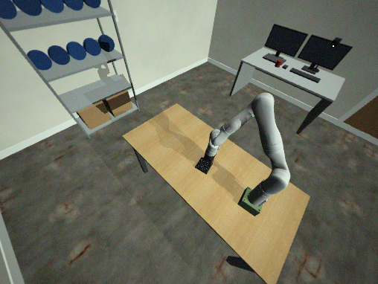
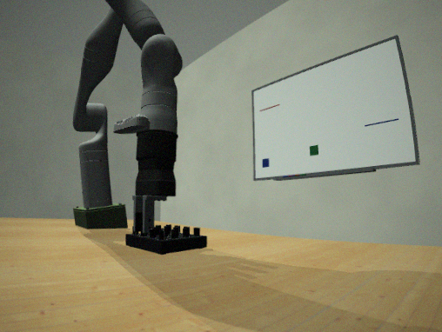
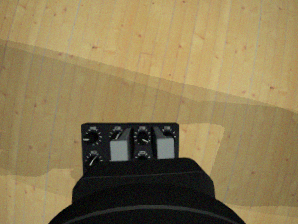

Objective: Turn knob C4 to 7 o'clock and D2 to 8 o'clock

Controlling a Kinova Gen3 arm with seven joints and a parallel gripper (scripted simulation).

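Note:
The black knob box (image 1: 203, 166) (image 2: 184, 246) (image 3: 105, 148) stands flat on the table. My gripper (image 1: 209, 160) (image 2: 143, 229) (image 3: 142, 138) is open. Its fingers reach down at one edge of the box, one on each side of knob D2 (image 3: 142, 135), apart from it. The names appear printed above the knobs in the wrist view, so the top row reads as row D. D2's white line points to the lower right there, roughly 4 o'clock. Knob C4 (image 3: 93, 160) shows a slanted line whose outer end I cannot tell. The lower rows are hidden behind my gripper body.
Knob D4 (image 3: 93, 136) points left in the wrist view, about 9 o'clock. The fingers partly cover D3 (image 3: 116, 134) and D1 (image 3: 168, 134). Neighbouring knobs stand close to the fingers. The green arm base (image 1: 250, 202) (image 2: 101, 216) is on the same table.

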